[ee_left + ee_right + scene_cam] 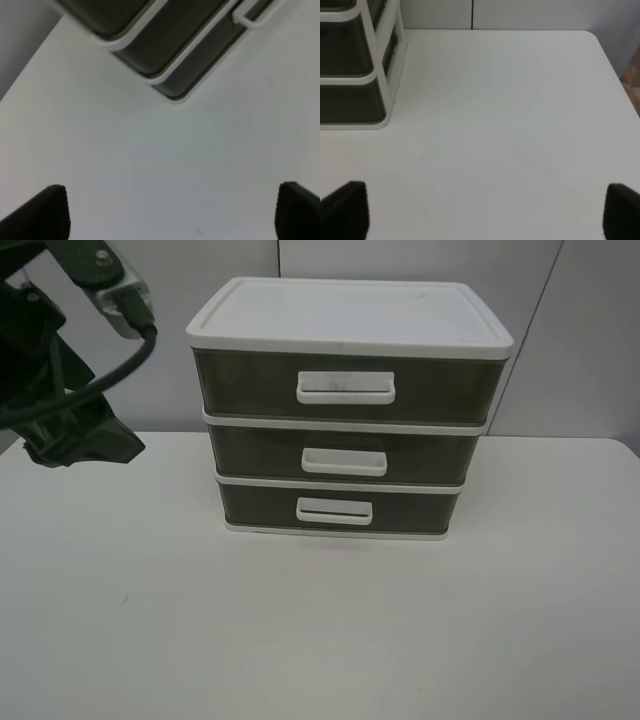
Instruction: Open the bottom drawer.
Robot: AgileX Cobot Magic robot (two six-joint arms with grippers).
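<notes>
A white-framed cabinet (350,315) with three smoky-brown drawers stands at the back middle of the table. The bottom drawer (250,505) is closed, flush with the frame, and its thin white loop handle (334,511) faces front. My left arm (70,430) hangs above the table's far left, well left of the cabinet. My left gripper (172,215) is open and empty above bare table, with the cabinet's lower corner (172,95) ahead of it. My right gripper (482,215) is open and empty; the cabinet's side (380,75) lies off to one side. The right arm is out of the exterior view.
The white table (320,640) stretches in front of the cabinet and to both its sides. A grey wall (580,330) stands behind. The table's right edge and rounded corner (600,42) show in the right wrist view.
</notes>
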